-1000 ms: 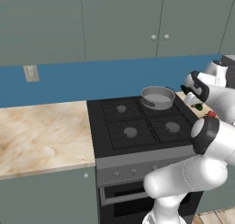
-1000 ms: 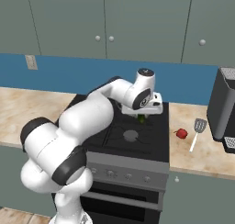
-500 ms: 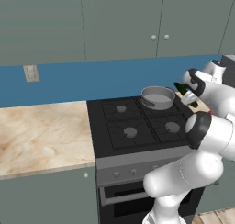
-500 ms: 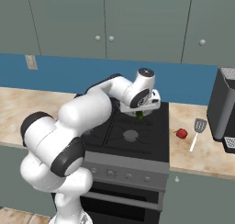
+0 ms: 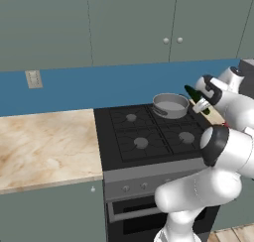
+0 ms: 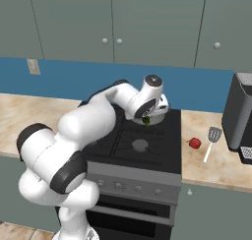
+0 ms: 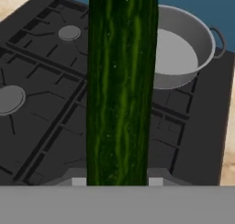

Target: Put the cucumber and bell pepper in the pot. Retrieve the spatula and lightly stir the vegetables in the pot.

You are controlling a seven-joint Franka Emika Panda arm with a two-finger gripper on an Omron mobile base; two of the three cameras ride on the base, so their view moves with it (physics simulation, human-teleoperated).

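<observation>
Tool [image 5: 197,98] gripping one cucumber [image 7: 121,85] beside one pot [image 5: 170,105], one bell pepper [image 6: 195,143], one spatula [image 6: 211,141] on counter [image 6: 216,163]

Black stove [image 5: 149,137] with four burners between two marble counters [image 5: 44,142]. Oven door [image 6: 133,214] with handle below stove front. Grey-green cabinets [image 5: 124,23] with round knobs above. Blue backsplash [image 6: 74,79] along wall. Outlet [image 5: 33,79] on backsplash over left counter. Dark appliance [image 6: 239,118] at right counter's back edge.
</observation>
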